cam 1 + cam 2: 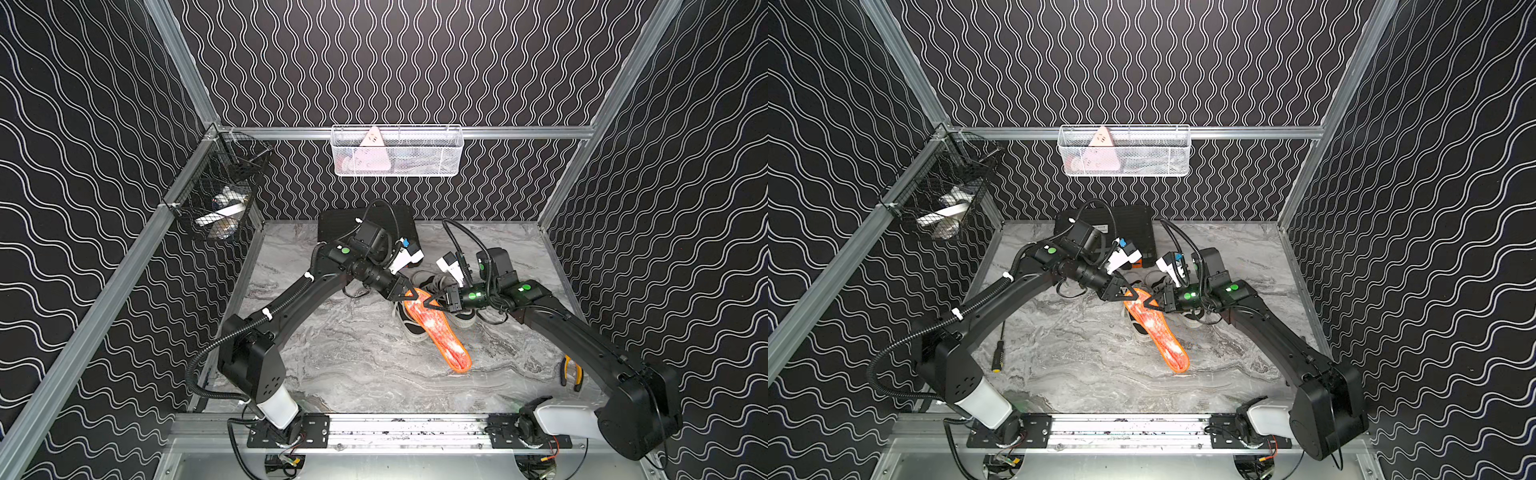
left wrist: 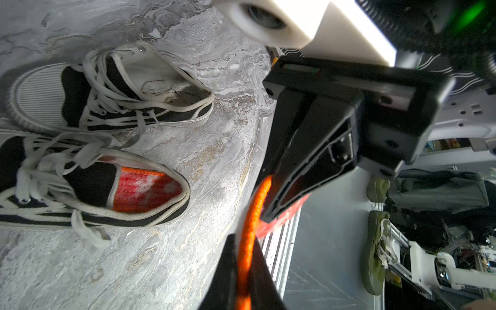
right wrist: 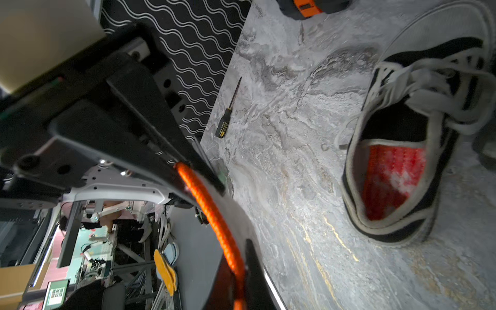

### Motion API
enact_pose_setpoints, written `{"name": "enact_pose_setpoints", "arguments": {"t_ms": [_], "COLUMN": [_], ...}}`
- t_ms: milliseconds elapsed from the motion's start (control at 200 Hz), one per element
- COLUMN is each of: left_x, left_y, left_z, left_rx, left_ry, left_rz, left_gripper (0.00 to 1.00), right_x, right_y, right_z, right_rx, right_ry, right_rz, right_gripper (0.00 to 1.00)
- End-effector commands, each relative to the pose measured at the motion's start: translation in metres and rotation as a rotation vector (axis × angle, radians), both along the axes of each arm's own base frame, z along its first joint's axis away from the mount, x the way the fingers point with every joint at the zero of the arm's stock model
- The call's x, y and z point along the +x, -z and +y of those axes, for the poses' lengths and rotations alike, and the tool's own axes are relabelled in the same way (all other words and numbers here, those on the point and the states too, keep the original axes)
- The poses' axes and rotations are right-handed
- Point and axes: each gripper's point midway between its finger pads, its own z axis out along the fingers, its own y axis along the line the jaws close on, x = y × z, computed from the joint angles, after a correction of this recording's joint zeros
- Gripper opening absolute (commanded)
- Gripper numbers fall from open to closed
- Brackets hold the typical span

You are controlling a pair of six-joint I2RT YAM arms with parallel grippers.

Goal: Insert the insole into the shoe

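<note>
1. In both top views, a grey marbled table [image 1: 353,353] sits boxed in by black, wavy-lined walls [image 1: 415,62] on aluminium framing. A white basket [image 1: 436,160] hangs on the far wall and a black basket [image 1: 195,199] on the left one. A black case [image 1: 340,220] lies at the table's far edge. The left tool [image 1: 408,296] and right tool [image 1: 430,303] both pinch the far end of the orange insole [image 1: 440,332]. The insole slants toward the near right above a pair of shoes [image 1: 404,320].
2. Yellow-handled pliers [image 1: 572,372] show in a top view at the near right. A screwdriver [image 1: 998,353] shows in a top view at the left, beside the left arm.
3. Left wrist: the left tool's fingers [image 2: 264,279] sit narrow on the insole's braided edge, with the right tool clamped further along. A red-lined shoe [image 2: 145,190] and a pale-lined shoe [image 2: 150,77] lie side by side on the marble.
4. Right wrist: the same double grip appears. Only the red-lined shoe shows whole, the screwdriver lies by the left wall, and a cluttered room is visible beyond the table's near edge.
</note>
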Motion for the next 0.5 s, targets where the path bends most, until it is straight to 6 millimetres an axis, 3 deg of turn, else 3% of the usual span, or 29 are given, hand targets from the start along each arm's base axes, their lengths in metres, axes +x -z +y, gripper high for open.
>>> {"name": "enact_pose_setpoints", "arguments": {"t_ms": [0,215,340,450,495], "left_x": [0.006,0.010,0.010,0.021,0.021], "left_y": [-0.016,-0.034,-0.023,0.000,0.006], "left_z": [0.003,0.042,0.056,0.066,0.067], "left_rx": [-0.073,-0.237,-0.207,-0.097,-0.063], "left_ry": [-0.043,-0.086,-0.041,-0.005,0.044], "left_rz": [-0.035,-0.195,-0.457,-0.655,-0.694], "left_gripper": [0.30,0.48,0.51,0.52,0.51], "right_x": [0.018,0.019,0.010,-0.002,-0.005], "right_y": [-0.007,-0.031,-0.040,-0.046,-0.060], "right_z": [0.000,0.003,0.002,-0.001,0.001], "right_rx": [0.030,0.120,0.127,0.165,0.192], "right_ry": [0.105,0.018,-0.053,-0.117,-0.148], "right_rz": [-0.010,0.022,0.034,0.077,0.061], "right_gripper": [0.01,0.03,0.03,0.03,0.04]}}
